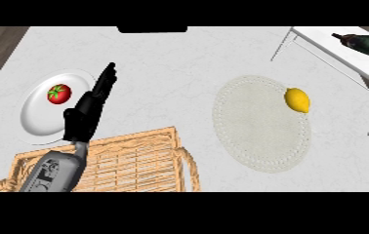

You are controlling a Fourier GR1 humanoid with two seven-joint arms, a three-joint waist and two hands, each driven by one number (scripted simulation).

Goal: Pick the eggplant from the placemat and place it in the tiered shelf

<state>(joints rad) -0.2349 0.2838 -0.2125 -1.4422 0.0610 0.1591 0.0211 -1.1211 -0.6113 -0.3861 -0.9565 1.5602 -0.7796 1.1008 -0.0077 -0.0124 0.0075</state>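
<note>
With the dark eggplant (353,41) seemingly already on the tiered shelf (328,39) at the worktop's far right corner (right hand unseen), keep the straight-fingered left hand (92,106) clear

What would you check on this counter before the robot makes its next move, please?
1. Placemat free of the eggplant: ok, only the lemon lies on it.
2. Eggplant in the tiered shelf: ok, a dark eggplant-like shape lies on it, partly cut off by the view's edge.
3. Left hand free: ok, fingers straight, holding nothing.
4. Right hand free: cannot tell, not in view.
5. Left hand apart from the tomato on the plate: ok.
</note>
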